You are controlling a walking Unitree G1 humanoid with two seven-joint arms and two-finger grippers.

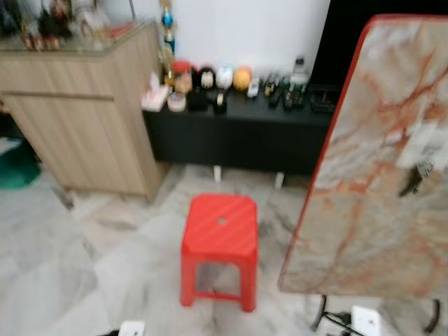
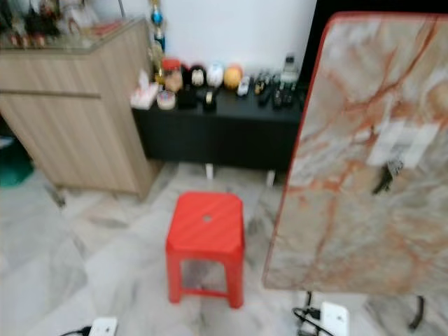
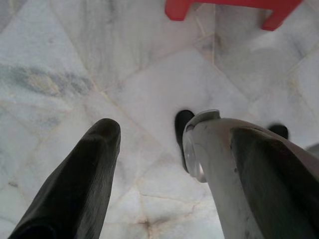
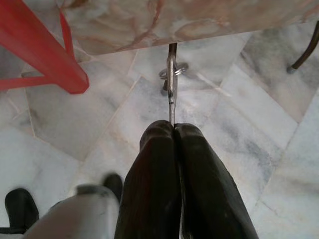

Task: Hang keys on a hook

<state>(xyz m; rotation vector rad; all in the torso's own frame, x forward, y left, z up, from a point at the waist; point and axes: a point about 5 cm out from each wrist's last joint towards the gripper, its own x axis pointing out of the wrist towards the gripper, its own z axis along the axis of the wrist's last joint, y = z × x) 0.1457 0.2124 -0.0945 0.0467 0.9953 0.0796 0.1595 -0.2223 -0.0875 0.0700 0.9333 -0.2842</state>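
Here the keys (image 4: 172,84) are pinched edge-on between the pressed-together fingers of the right gripper (image 4: 174,130), low over the floor. A hook with something dark hanging from it is seen midway up the tilted tabletop (image 1: 364,210), up and rightward. The left gripper (image 3: 169,149) hangs spread, idle.

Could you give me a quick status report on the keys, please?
Right gripper shut on keys, held low above marble floor. Left gripper open, idle. Hook with something dark hanging from it on upended marbled tabletop ahead; red stool beside it.
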